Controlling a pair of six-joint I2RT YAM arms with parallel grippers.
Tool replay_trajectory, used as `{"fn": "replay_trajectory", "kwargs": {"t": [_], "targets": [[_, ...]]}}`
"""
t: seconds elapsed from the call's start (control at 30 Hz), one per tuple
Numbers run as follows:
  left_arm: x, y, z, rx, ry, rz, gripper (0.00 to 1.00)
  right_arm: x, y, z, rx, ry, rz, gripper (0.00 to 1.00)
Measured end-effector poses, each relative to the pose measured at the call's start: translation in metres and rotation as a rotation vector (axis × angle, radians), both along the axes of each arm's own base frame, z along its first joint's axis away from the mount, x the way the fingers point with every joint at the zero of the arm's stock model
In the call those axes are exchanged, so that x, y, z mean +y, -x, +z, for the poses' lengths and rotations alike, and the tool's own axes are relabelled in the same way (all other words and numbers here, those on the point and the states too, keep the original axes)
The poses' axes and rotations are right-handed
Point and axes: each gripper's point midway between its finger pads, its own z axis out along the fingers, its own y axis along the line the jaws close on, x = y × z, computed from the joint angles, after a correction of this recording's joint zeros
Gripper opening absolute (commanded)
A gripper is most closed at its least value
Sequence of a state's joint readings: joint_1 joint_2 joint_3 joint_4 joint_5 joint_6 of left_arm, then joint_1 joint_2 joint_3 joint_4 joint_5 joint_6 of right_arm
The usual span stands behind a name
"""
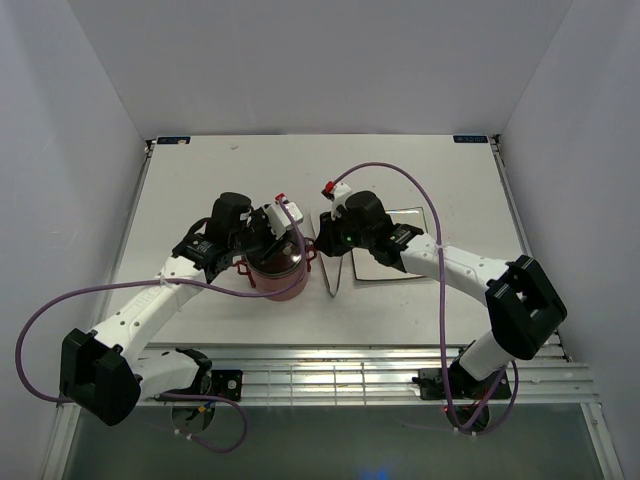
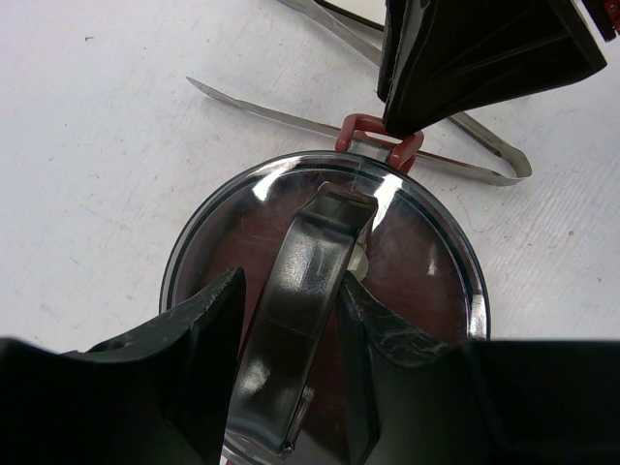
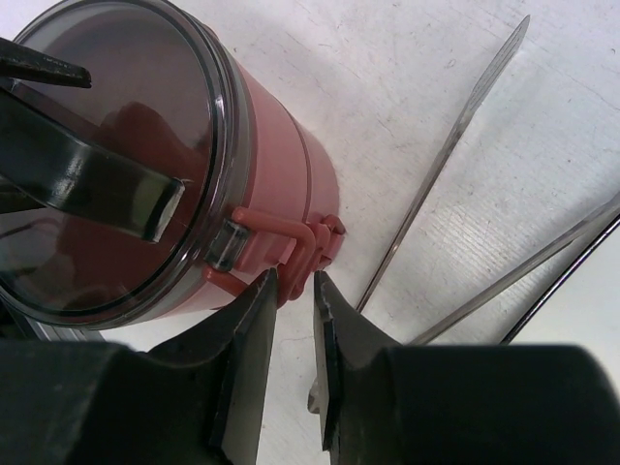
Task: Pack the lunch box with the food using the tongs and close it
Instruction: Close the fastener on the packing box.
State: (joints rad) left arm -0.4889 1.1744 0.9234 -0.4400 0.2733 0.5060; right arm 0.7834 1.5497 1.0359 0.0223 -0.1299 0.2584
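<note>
The lunch box [image 1: 280, 278] stands stacked at mid-table, its dusty-red bowls under the grey see-through top cover [image 2: 426, 281]. My left gripper [image 2: 291, 281] reaches down from above and is part open around the cover's grey handle [image 2: 310, 262]. My right gripper [image 3: 294, 279] is at the box's right side, its jaws nearly together by the red clasp [image 3: 308, 242]. The silver tongs [image 1: 335, 280] lie flat on the table just right of the box, in both wrist views [image 2: 291, 118] [image 3: 446, 155]. The food is out of view.
A silver square plate [image 1: 372, 268] lies right of the tongs, partly under my right arm. A second red clasp [image 2: 373, 131] sits on the box rim on the left side. Purple cables loop over both arms.
</note>
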Motion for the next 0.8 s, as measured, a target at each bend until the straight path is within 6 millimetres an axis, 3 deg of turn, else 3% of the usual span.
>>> {"fn": "replay_trajectory", "kwargs": {"t": [0.37, 0.8], "targets": [[0.000, 0.000, 0.000, 0.001, 0.002, 0.002, 0.51, 0.001, 0.002, -0.002, 0.011, -0.006, 0.015, 0.35], [0.000, 0.000, 0.000, 0.001, 0.002, 0.002, 0.50, 0.000, 0.000, -0.038, 0.074, 0.049, 0.013, 0.35]]}}
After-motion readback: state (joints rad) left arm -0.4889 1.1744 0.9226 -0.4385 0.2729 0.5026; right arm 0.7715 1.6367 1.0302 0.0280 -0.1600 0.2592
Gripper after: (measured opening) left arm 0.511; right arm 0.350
